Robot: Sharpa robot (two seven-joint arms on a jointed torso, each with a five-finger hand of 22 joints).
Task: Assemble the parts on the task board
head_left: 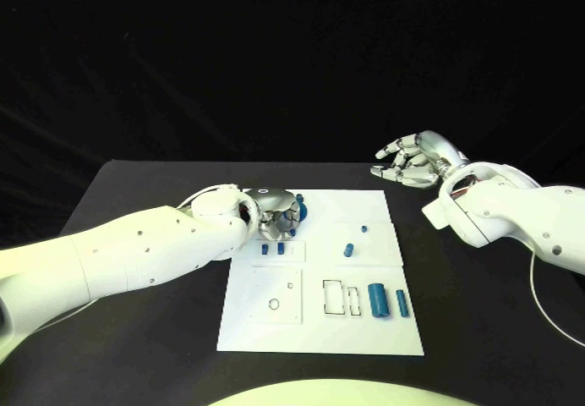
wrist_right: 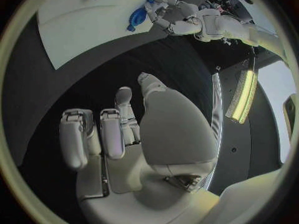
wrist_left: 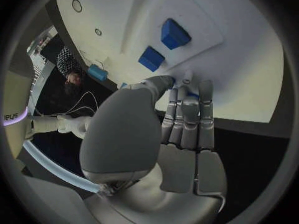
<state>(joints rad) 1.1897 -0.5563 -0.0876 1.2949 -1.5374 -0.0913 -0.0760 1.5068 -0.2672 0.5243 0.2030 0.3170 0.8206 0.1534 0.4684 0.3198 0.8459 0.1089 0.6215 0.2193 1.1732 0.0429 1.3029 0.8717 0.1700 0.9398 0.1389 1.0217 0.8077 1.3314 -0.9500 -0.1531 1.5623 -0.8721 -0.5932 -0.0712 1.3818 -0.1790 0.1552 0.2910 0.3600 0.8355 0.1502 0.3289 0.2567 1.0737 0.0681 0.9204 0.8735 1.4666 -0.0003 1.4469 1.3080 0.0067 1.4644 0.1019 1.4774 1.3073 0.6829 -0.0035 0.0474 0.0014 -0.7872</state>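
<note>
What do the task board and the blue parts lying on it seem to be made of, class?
Task board: looks like matte white plastic or painted sheet, flat and evenly pale, with thin dark outlines. Blue parts: probably moulded or printed plastic, uniform blue with a soft sheen. The pictures cannot confirm either.

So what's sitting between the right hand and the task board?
Nothing: in the head view the right hand hovers beyond the far right corner of the task board, and only bare black table lies between them. The right wrist view agrees.
</note>
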